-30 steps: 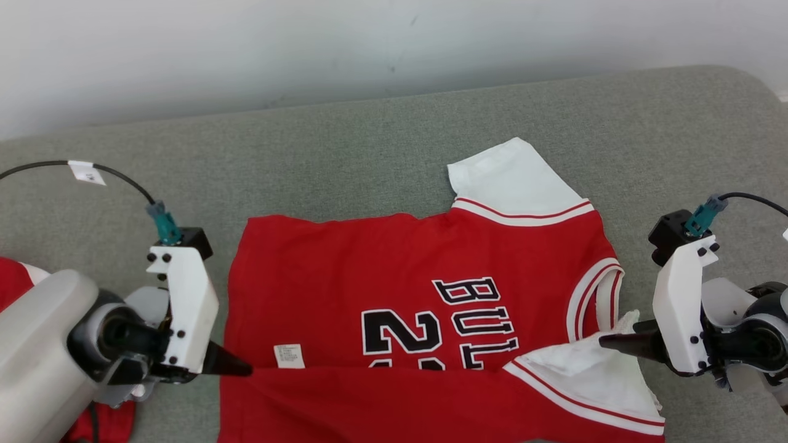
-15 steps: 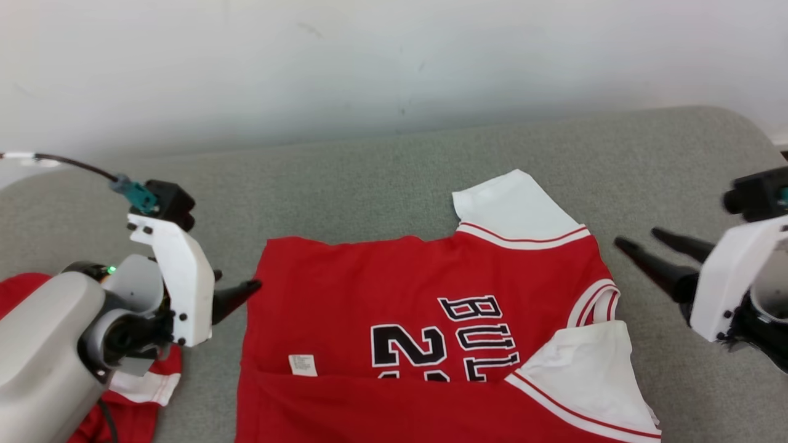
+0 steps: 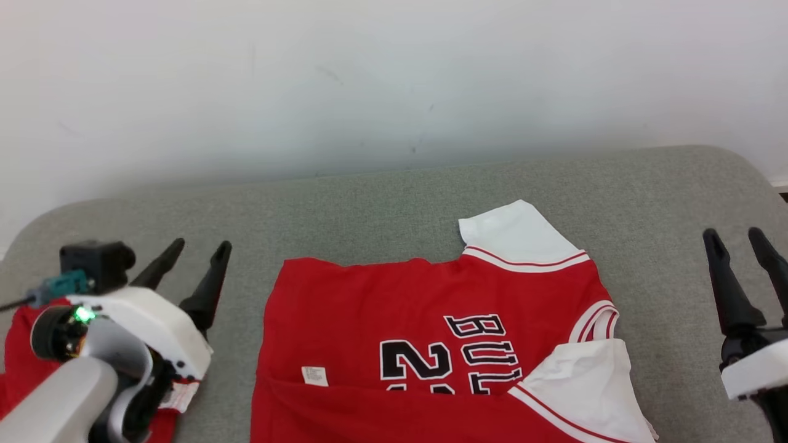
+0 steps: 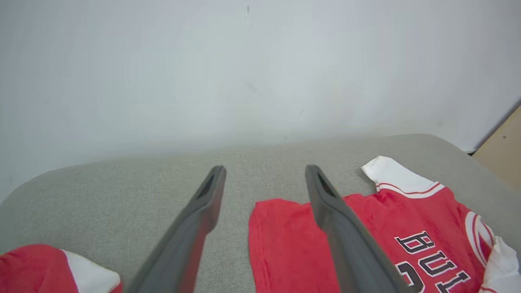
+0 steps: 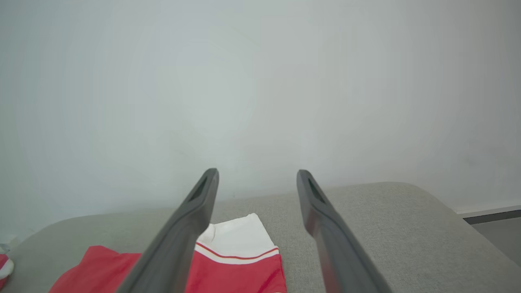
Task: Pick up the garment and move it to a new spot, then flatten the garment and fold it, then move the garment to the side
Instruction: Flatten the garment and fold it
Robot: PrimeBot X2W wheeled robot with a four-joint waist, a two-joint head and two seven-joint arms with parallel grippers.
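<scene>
**Far left.** A second red garment (image 3: pixel 18 369) with white trim lies bunched at the counter's (image 3: pixel 369 203) left edge, partly under my left wrist. It is apart from the jersey.

**Left arm.** My left gripper (image 3: pixel 202 243) is held above the grey fabric-covered counter, just left of the jersey's hem corner. Its fingers point away from me toward the white wall (image 3: pixel 369 80). The jaws stand wide apart and hold nothing. In the left wrist view the right-hand finger overlaps the jersey's edge, but I cannot tell any contact. A green light (image 3: pixel 82 314) glows on the wrist.

**Centre.** The red jersey (image 3: pixel 400 307) lies flat on the counter between my two grippers, with its neck end toward my right. The near strip is folded up over the body, and its edge crosses the lettering. One white sleeve (image 3: pixel 517 237) sticks out at the far side. The other sleeve (image 3: pixel 585 381) is folded in over the near right corner.

**Writing.** Black letters outlined in white read "BUL" (image 3: pixel 486 344), turned sideways, and the fold covers the rest. Beside them is a "2" (image 3: pixel 403 366) and part of a second digit. A small white tag (image 3: pixel 314 376) sits by the fold line, its print too small to read.

**Right arm.** My right gripper (image 3: pixel 732 233) is held over bare counter, well to the right of the jersey. Its fingers point at the wall, spread wide and empty.
</scene>
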